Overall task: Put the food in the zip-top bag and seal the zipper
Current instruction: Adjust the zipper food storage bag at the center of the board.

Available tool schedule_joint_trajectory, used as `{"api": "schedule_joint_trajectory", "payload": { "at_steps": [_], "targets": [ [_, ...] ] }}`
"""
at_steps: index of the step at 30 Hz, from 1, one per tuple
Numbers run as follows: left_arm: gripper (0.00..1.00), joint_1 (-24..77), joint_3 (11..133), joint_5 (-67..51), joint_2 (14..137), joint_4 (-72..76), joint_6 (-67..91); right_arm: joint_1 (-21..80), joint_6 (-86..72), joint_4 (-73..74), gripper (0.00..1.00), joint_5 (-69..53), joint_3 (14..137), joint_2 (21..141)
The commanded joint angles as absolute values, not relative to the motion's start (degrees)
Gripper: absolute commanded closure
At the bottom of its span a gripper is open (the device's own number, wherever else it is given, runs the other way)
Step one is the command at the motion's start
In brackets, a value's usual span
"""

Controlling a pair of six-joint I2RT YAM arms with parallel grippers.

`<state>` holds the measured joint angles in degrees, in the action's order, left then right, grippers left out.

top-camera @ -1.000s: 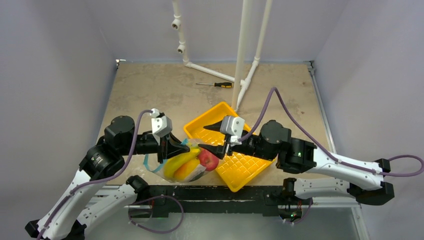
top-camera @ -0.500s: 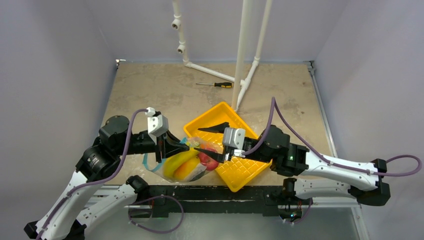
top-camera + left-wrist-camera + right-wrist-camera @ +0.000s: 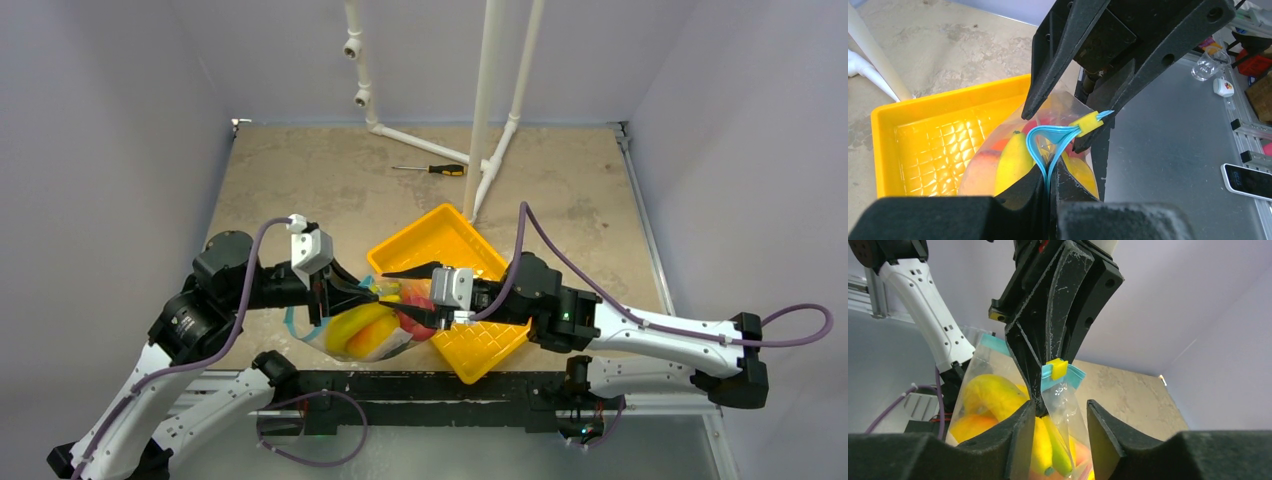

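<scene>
Tabletop (image 3: 300, 170): L jaws tight on zipper (image 3: 1060, 132)

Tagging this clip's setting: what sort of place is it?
Probably a robot lab test cell, not a home: a stained table boxed in by plain walls, bare white pipes behind, a loose screwdriver.

No text, label, brand, number or sign can be read in any view; the zip-top bag (image 3: 1060, 397) and tray (image 3: 923, 142) carry none.
</scene>
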<state>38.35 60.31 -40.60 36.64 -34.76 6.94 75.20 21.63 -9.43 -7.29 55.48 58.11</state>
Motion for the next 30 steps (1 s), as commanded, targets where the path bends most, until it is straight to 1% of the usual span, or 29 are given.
{"api": "schedule_joint_trajectory", "payload": {
  "at_steps": [1, 4, 5, 12, 14, 17, 24, 30],
  "targets": [
    [1.0, 38.55, 63.24, -43.1, 36.38, -29.68, 8.2, 74.97, 21.68, -12.8, 0.6, -10.71, 56.3, 58.13],
    [1.0, 38.5, 63.22, -43.41, 36.36, -29.67, 8.2, 74.97, 21.69, -12.66, 0.69, -11.36, 56.59, 58.55],
    [1.0, 38.5, 63.24, -43.6, 36.38, -29.59, 8.18, 74.97, 21.66, -12.71, 0.71, -11.48, 56.72, 58.68],
    [1.0, 38.5, 62.77, -45.63, 36.56, -29.17, 8.53, 74.98, 21.4, -14.04, 0.76, -10.94, 57.66, 60.32],
    [1.0, 38.54, 62.59, -46.07, 36.48, -29.22, 8.45, 75.01, 21.39, -13.94, 0.82, -10.76, 58.3, 61.07],
    [1.0, 38.54, 62.46, -46.15, 36.39, -30.34, 7.73, 74.97, 21.54, -13.47, 1.0, -10.68, 58.87, 61.6],
    [1.0, 38.5, 62.37, -45.59, 36.16, -34.01, 6.19, 74.97, 21.38, -14.15, 1.0, -7.81, 57.93, 59.39],
    [0.82, 38.5, 64.31, -44.1, 35.33, -38.47, 4.0, 74.97, 20.7, -14.36, 1.0, -5.03, 57.55, 57.48]
  ]
}}
